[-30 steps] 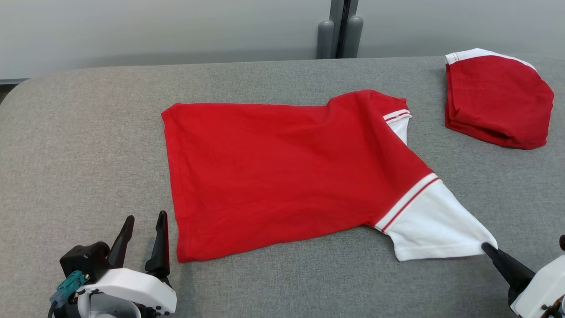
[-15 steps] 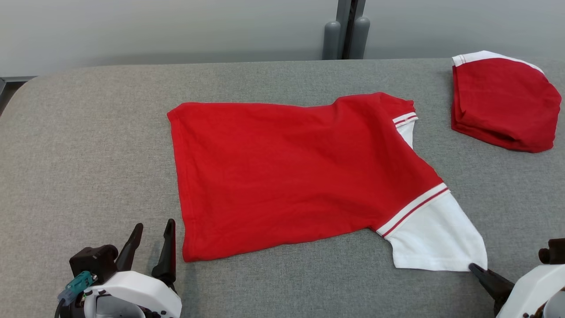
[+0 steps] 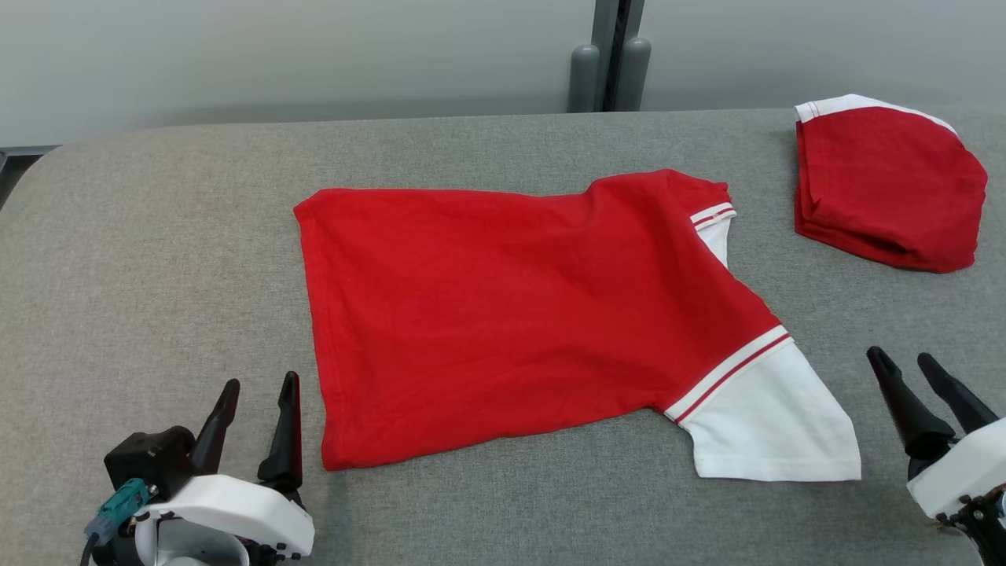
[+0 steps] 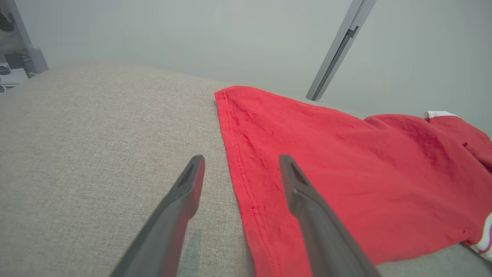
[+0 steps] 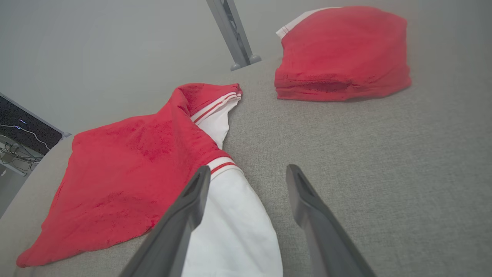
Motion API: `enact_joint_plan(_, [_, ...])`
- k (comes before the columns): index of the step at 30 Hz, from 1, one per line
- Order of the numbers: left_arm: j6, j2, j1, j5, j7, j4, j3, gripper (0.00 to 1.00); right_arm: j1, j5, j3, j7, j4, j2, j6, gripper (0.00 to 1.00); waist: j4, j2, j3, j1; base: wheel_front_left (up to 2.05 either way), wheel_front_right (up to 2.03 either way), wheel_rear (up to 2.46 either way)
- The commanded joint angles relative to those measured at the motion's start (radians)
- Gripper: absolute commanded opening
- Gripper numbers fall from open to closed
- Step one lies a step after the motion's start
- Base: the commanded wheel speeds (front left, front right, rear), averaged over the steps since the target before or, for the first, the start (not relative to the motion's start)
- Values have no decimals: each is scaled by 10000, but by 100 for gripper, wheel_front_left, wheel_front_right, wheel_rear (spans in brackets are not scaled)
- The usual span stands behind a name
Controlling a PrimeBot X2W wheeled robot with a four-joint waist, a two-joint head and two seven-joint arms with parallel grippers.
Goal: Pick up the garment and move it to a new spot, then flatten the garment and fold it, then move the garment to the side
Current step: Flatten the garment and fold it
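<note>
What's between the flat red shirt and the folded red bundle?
Only bare grey table lies between the shirt and the bundle, as the head view shows.

We look along the right gripper (image 5: 248, 171), whose two dark fingers rise from the bottom centre, spread apart with nothing between them. Under the finger on the left of the frame lies the white sleeve (image 5: 230, 231) of the red garment (image 5: 130, 169). The garment spreads flat across the lower left, and its red-and-white striped cuff band sits just above that fingertip. A second sleeve end points toward the upper centre. At the upper right, well apart, we see a folded red garment (image 5: 342, 54) with a white edge. Both rest on the grey fabric surface (image 5: 384, 161). A grey post (image 5: 230, 34) stands before the pale wall (image 5: 96, 46) at the top.
</note>
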Motion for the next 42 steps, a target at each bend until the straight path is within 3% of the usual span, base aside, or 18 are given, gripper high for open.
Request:
enact_joint_plan(1, [52, 78, -117, 75, -72, -94, 64, 100, -149, -88, 13, -373, -140, 15, 3, 100, 1, -1, -39, 0, 0, 0, 0])
enact_joint_plan(9, [326, 377, -121, 302, -227, -779, 290, 100, -793, -756, 280, -2776, -620, 152, 3, 100, 56, -1, -249, 0, 0, 0, 0])
enact_joint_plan(19, [608, 628, -20, 784, -457, -1915, 558, 100, -1121, -1662, 1158, -4931, -370, 213, 3, 100, 134, -1, -586, 0, 0, 0, 0])
enact_joint_plan(27, [552, 534, 258, 946, -562, -2058, 514, 100, -914, -2218, 1897, -5440, 410, 233, 3, 100, 159, -1, -789, 0, 0, 0, 0])
enact_joint_plan(42, [-67, -47, 615, 1450, -666, -1163, 1005, 100, -912, -2635, 2079, -6269, 1388, 203, 3, 100, 141, -1, -952, 0, 0, 0, 0])
